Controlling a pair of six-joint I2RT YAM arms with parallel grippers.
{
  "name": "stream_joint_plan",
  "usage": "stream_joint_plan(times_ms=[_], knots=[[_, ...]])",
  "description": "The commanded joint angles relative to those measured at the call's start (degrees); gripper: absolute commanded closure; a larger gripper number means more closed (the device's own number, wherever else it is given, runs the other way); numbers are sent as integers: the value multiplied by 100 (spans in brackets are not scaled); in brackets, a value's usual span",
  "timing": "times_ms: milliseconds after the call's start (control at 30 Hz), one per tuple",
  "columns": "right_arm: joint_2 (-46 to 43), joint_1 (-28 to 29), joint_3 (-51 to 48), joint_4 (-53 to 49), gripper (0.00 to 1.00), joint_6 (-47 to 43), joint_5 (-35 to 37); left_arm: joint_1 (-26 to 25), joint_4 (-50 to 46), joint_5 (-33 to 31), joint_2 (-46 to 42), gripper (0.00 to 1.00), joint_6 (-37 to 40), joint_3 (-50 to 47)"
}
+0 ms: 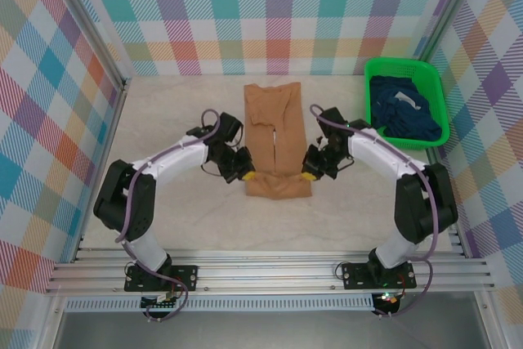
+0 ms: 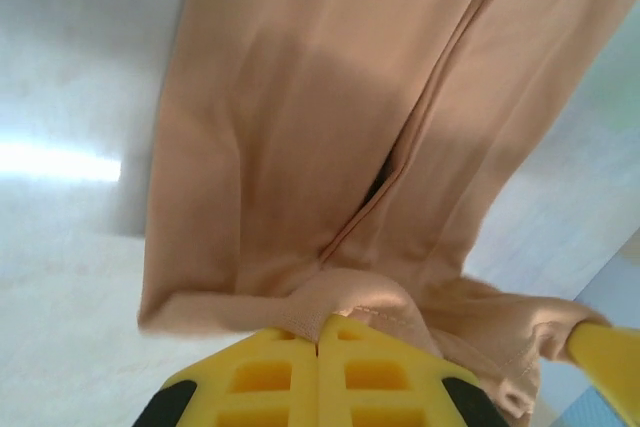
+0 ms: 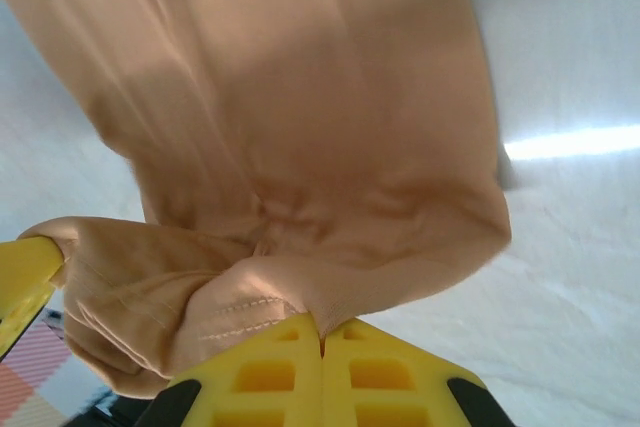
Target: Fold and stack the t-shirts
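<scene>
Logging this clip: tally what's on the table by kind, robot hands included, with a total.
Tan-orange cloth t-shirt: 1
Dark navy blue cloth heap, number of shirts in it unclear: 1
Bright green plastic mesh basket: 1
Robot hands, left hand and right hand: 2
Total: 5

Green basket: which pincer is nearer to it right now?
Right. The right pincer, shut on the tan shirt at its near right corner, sits left of the green basket. The left pincer holds the opposite near corner, farther left.
</scene>
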Motion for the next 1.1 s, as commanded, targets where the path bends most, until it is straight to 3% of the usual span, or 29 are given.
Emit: stream_joint_plan(times_ms=[0,400,767,900,967,1067], knots=[[423,-200,640,-220,100,-264,75,283,-198,-88,378,100,165,629],[2310,-690,2969,-353,100,-477,56,893,-619,-80,2058,100,698,2656],[3759,-966,4332,-295,100,-441,-349,1194,-439,292,3294,97,945,4063],[4013,-1020,4870,-327,62,-741,-452,1249,-644,173,3459,66,1134,4522],[3863,-1047,4911,-461,56,-865,-220,1260,-732,-94,3193,58,1184,4411],[3241,-1090,4251,-253,55,-782,85,1260,-490,-324,2481,57,1097,3620]])
